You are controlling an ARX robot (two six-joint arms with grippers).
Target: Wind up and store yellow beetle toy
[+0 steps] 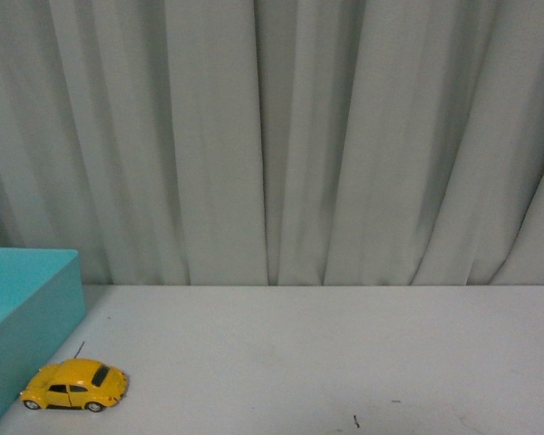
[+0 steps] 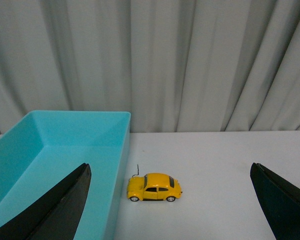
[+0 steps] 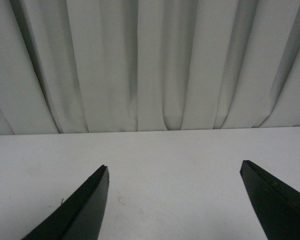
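Note:
The yellow beetle toy (image 1: pixel 74 385) stands on its wheels on the white table at the front left, right beside the teal box (image 1: pixel 23 317). In the left wrist view the yellow beetle toy (image 2: pixel 154 187) sits ahead of my left gripper (image 2: pixel 171 165), whose black fingers (image 2: pixel 60 205) are spread wide and open, with nothing between them. My right gripper (image 3: pixel 175 165) is open too, over bare table, and the toy does not show in its view. Neither arm appears in the front view.
A teal box (image 2: pixel 65 150), open-topped, stands at the table's left side with its wall next to the toy. A white table (image 1: pixel 344 353) stretches to the right. A grey curtain (image 1: pixel 299 136) hangs behind the far edge.

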